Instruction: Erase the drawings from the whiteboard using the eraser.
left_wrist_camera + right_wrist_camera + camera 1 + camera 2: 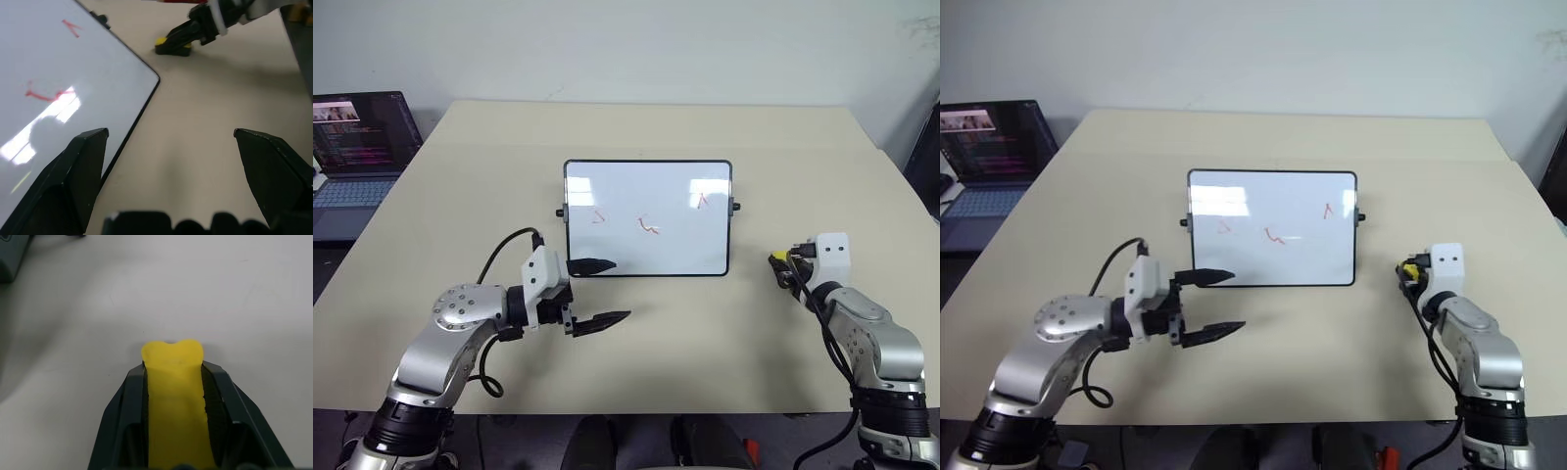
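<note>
The right gripper has its two fingers closed tight on the eraser, and the yellow block is squeezed so that its tip bulges out past the fingertips. In the left eye view this hand is at the lower right, on the table to the right of the whiteboard and apart from it. The whiteboard lies in the middle of the frame, and the three red drawings are not yet touched. The left gripper is wide open and holds nothing; it hovers at the lower left corner of the board, with one finger over the frame.

I think the risks are these. The eraser is soft and pinched hard, so it may bend or slip out when it is pressed on the board. The board is not held, so a sideways wipe may push it across the table. The laptop at the upper left is well away.
</note>
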